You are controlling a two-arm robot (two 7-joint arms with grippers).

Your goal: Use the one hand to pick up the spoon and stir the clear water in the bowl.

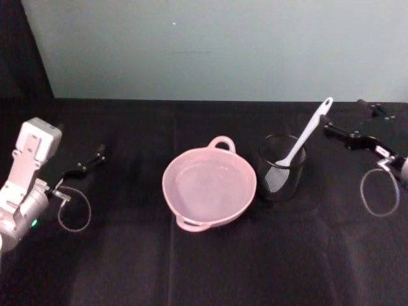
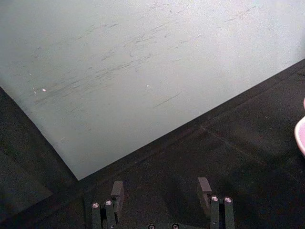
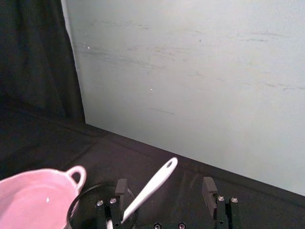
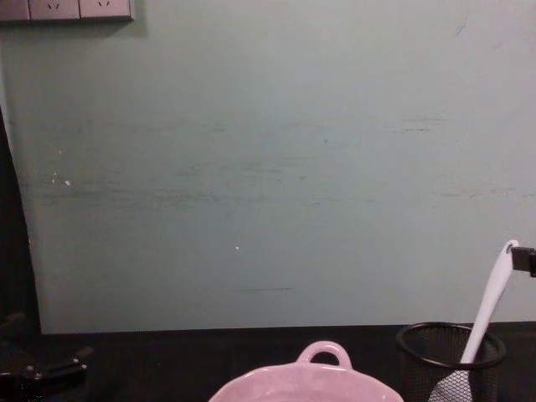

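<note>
The pale pink bowl [image 1: 166, 185] sits mid-table with its loop handle at the far side, and clear water [image 1: 205, 186] glints faintly inside. Just right of it, the white spoon [image 1: 307, 137] leans in a black wire-mesh cup [image 1: 280, 182], handle up and to the right. My right gripper [image 1: 343, 116] hovers open just right of the spoon's handle tip, touching nothing. In the right wrist view the open right gripper [image 3: 164, 183] faces the spoon [image 3: 151, 187], the cup and the bowl [image 3: 33, 195]. My left gripper [image 1: 95, 156] rests open at the far left, seen open [image 2: 161, 183] in its wrist view.
A black cloth [image 1: 210, 268] covers the table, and a pale green wall panel [image 1: 217, 44] stands along its back edge. In the chest view the bowl handle [image 4: 324, 353], mesh cup [image 4: 448, 356] and spoon [image 4: 490, 301] show low at the right.
</note>
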